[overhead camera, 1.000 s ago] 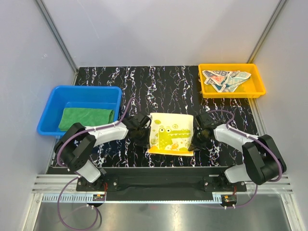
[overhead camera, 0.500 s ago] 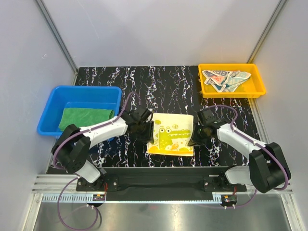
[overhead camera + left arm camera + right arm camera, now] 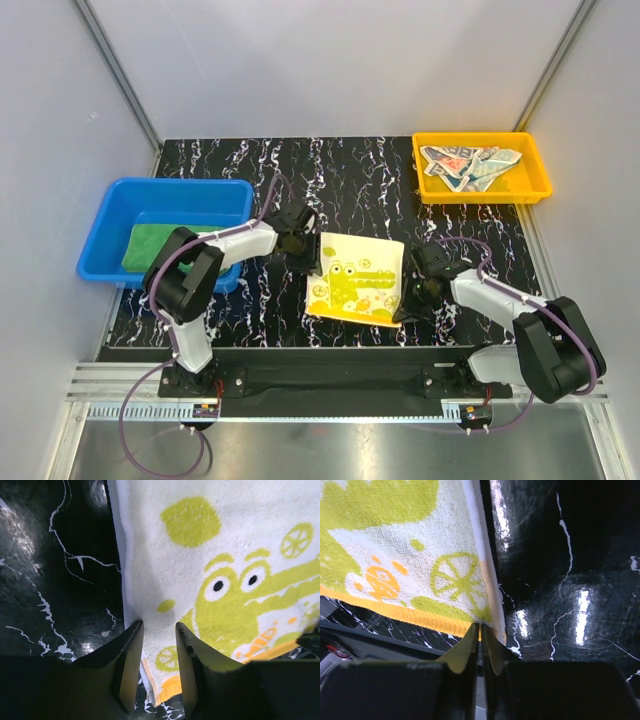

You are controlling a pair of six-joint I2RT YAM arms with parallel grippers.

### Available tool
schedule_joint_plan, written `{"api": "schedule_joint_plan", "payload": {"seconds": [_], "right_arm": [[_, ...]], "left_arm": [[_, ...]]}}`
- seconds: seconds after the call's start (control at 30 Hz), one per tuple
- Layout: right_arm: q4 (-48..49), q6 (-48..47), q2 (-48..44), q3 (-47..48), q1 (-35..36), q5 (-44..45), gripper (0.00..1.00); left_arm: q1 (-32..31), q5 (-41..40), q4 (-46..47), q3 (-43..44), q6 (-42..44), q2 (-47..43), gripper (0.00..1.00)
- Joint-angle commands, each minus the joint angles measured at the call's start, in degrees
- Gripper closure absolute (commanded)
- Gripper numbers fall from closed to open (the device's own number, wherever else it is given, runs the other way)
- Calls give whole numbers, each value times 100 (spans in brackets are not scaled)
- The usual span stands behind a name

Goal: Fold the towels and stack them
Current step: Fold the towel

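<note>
While the crocodile towel [image 3: 357,280] lies flat on the table [image 3: 350,180], right tool [image 3: 480,626] pinches its near corner, left tool [image 3: 157,625] straddles the left edge, jaws apart: closing likely comes next, before folding.

place: likely lab test cell | cues: plain grey panels [image 3: 330,60], aluminium rail [image 3: 110,380]

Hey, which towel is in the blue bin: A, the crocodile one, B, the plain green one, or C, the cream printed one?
B: the green towel lies in the blue bin; the crocodile towel is on the table and the printed towel is in the orange tray.
</note>
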Motion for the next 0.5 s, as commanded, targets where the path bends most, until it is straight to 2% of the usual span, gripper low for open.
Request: {"api": "schedule_joint_plan", "payload": {"seconds": [0.0,0.17,0.3,0.37,0.47], "right_arm": [[172,52,-124,-147,51,36,88],[-108,0,-300,159,51,186,81],[-321,-553,-248,941,51,318,63],[-181,-1139,49,1440,42,370,59],[-372,-1808,847,2408,-28,598,61]], "left_arm": [[136,-137,172,72,158,184,62],[145,-23,49,169,131,-43,61],[180,-215,-346,581,464,-387,56],[285,-251,-469,1003,658,-370,56],[443,159,-119,1276,1027,-204,55]]}}
